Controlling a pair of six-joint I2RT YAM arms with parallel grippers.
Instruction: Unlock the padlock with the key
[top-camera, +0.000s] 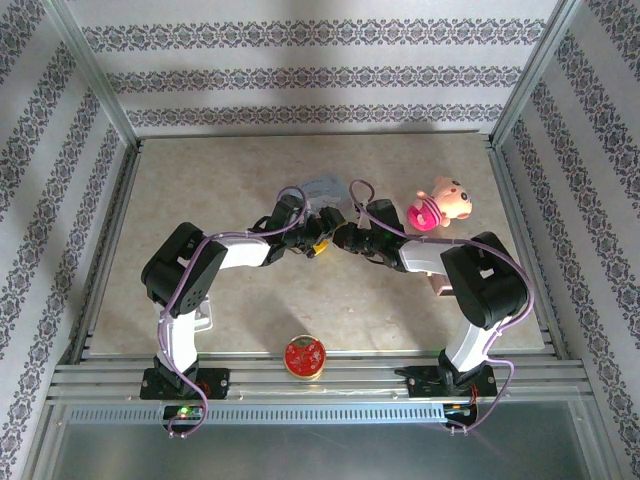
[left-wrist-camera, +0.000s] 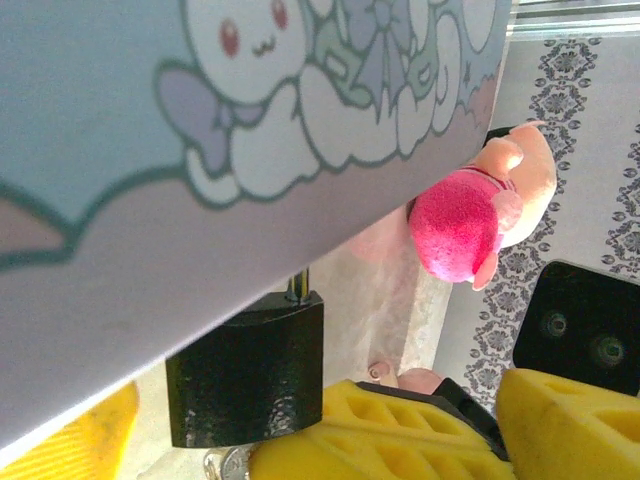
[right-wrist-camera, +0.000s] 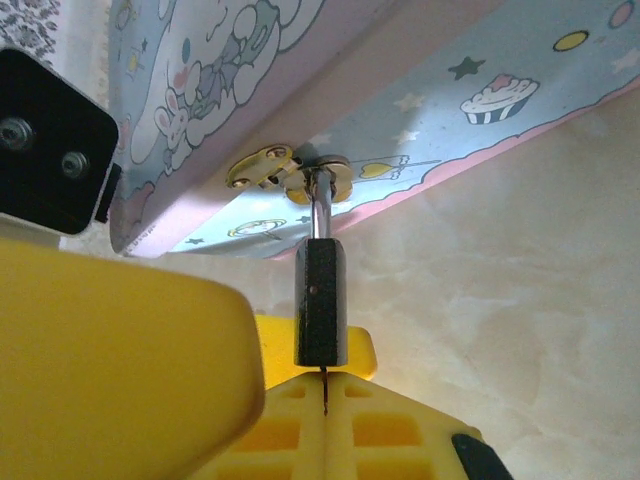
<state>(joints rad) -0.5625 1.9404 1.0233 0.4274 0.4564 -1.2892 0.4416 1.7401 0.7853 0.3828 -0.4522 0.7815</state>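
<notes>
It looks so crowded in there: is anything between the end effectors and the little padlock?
Yes, the key in the right gripper's fingers. The padlock hangs by its shackle from the gold hasp on the tin, and yellow fingers sit right at its base. The tin lies above it, not between.

Both arms rise from bases at the bottom of the top view, elbows bent outward and forearms folding in toward mid-frame. The left arm reaches right and the right arm reaches left, so the left gripper and right gripper meet nose to nose. In the right wrist view, the right gripper's yellow fingers press together along a thin seam. The left gripper's fingers are spread wide.
</notes>
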